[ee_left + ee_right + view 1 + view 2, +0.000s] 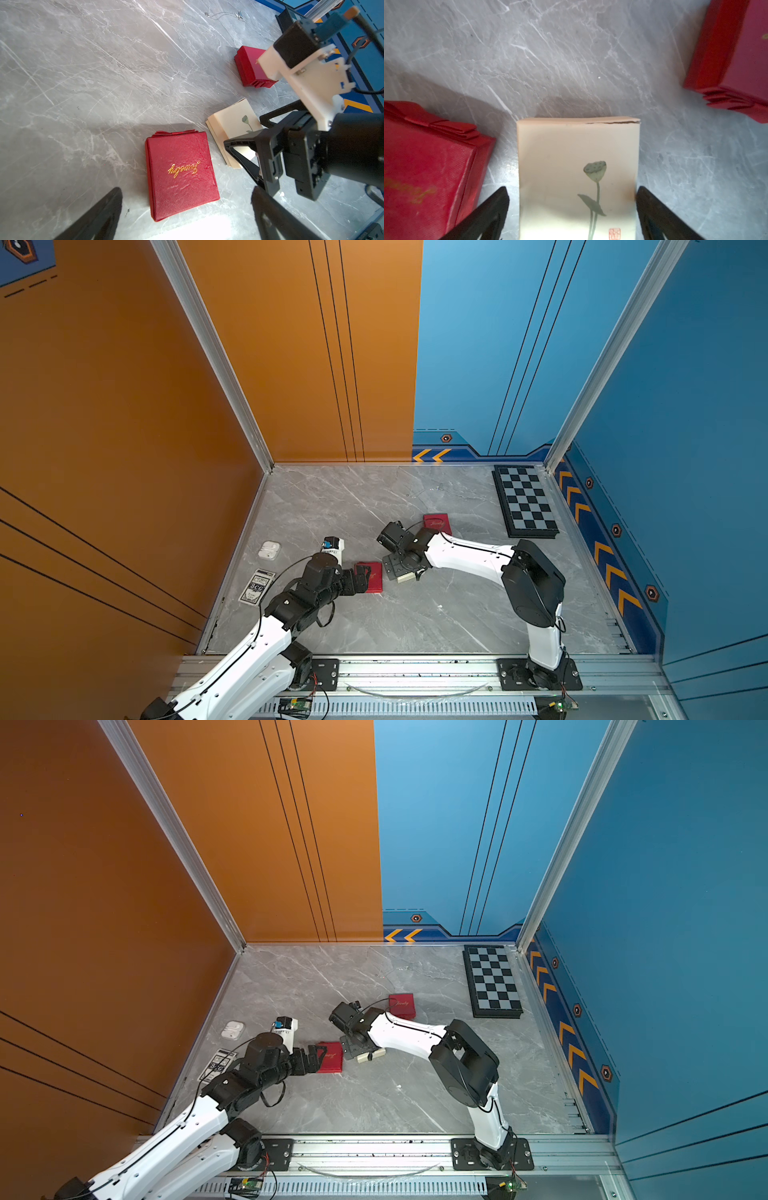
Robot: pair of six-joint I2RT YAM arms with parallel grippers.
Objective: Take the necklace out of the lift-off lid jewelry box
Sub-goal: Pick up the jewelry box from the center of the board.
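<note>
- The table (415,622) is grey marble, and a chessboard (524,502) lies in its far right corner.
- The left gripper (363,572) has its jaws wide apart, 1 on each side of the near end of the near red box (180,170). This box lies closed about the middle of the table. The gripper holds nothing.
- The right gripper (572,189) is also spread apart, astride the cream box (577,145), which lies just beside that red box. Its fingers are close to the 2 sides, and I cannot tell if they touch.
- The far red box (437,524), also closed, sits more toward the far edge, apart from both grippers.
- The necklace (224,15), a thin silver chain, lies bare on the table near the far edge, outside all 3 boxes.
- My judgement: if this chain is the one meant, the removal is complete, and the arms only need to pull away. If another chain is inside a box, the step in hand is the lid grasp. For that, the jaws must close on the sides of the lid only and lift it straight up, while the other gripper keeps the base down.
</note>
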